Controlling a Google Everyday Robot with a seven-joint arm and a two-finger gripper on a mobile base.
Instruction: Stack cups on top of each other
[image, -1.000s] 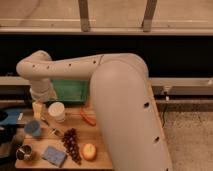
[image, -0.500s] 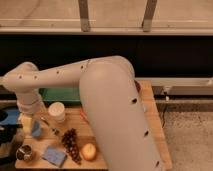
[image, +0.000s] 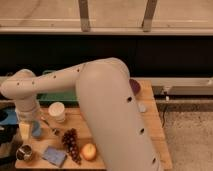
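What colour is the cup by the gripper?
Light blue cup, camera view; gripper right at it, lower left.

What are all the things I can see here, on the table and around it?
table: one, light wood, centre.
metal cup: one, shiny dark, front left corner.
light-blue cup: one, light blue, left side, partly hidden by the gripper.
white cup: one, white, behind and right of the light-blue cup.
grapes: one bunch, dark, front middle.
round fruit: one, orange-yellow, right of the grapes.
flat pad: one, blue, front, left of the grapes.
tray: one, green, back left.
bowl: one, purple, back right, mostly hidden.
arm: one, white, across the table.
gripper: one, low at the left, by the light-blue cup.
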